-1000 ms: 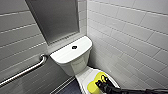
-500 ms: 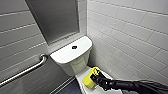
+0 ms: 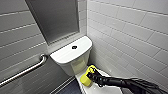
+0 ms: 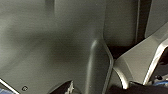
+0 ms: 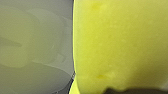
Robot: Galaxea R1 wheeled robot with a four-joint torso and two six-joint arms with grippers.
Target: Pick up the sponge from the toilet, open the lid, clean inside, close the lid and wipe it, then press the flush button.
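Though soft, a blocky yellow sponge (image 3: 85,79)

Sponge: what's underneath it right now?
White toilet surface shows around the sponge, held by the right gripper. The patch directly beneath, and any contact, is covered.

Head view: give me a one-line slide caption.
Right gripper holds the yellow sponge in front of the toilet tank, flush button on its top, grab bar at left.

Slim glossy black arm (image 3: 125,82)
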